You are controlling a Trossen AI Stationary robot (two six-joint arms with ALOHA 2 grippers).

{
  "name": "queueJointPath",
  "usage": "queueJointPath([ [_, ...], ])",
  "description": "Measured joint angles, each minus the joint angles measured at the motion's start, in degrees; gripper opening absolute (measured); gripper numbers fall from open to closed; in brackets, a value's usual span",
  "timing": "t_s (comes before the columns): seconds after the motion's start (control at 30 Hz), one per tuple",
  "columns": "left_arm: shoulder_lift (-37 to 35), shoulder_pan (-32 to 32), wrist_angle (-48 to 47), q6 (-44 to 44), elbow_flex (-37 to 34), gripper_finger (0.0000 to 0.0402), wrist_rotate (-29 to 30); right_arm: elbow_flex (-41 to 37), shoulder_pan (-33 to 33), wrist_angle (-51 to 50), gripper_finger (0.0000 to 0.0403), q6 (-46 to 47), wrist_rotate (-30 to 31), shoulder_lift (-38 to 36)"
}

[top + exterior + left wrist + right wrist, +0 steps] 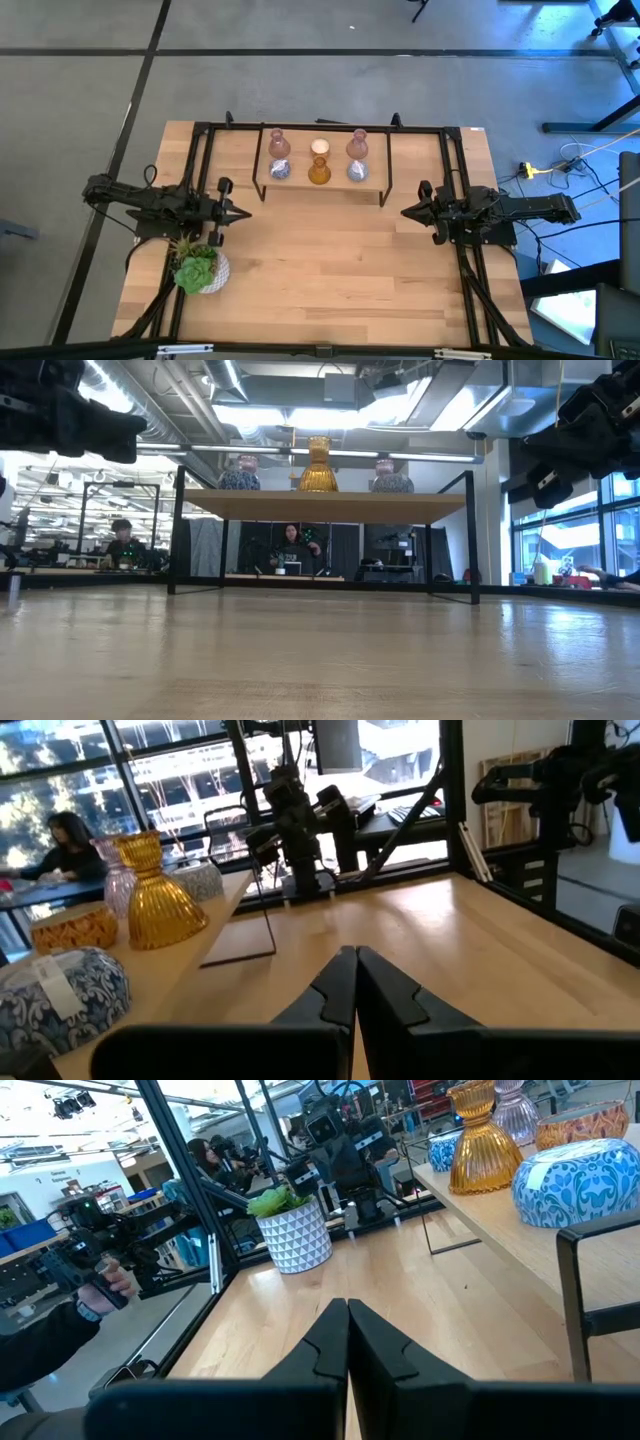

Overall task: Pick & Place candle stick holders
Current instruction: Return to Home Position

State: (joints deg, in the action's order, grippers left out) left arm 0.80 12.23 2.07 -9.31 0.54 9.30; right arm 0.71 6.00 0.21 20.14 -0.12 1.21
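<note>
Six candle stick holders stand on a raised wooden shelf [322, 186] at the table's far middle. Two pink vase-shaped ones [278, 143] [357, 143] and a cream-white one [320, 147] stand in the back row. Two silvery-blue round ones [281, 170] [357, 171] and an amber one [319, 172] stand in front. My left gripper [243, 213] is shut and empty, left of the shelf and above the table. My right gripper [405, 211] is shut and empty, right of the shelf. The amber holder also shows in the left wrist view [158, 895] and the right wrist view [480, 1140].
A green succulent in a pale pot [197, 268] stands at the near left. The shelf rests on thin black legs [175, 530], with open room under it. The black frame rails [200, 150] run along the table's sides. A person's hand [100, 1285] holds a device beyond the table.
</note>
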Motion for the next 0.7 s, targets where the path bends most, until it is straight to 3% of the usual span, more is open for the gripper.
queueJointPath([
  [0.7,0.0,0.0,-0.1,-2.0,0.0,0.0002,0.0,0.0,0.0,0.0,0.0005,0.0,0.0,0.0],
])
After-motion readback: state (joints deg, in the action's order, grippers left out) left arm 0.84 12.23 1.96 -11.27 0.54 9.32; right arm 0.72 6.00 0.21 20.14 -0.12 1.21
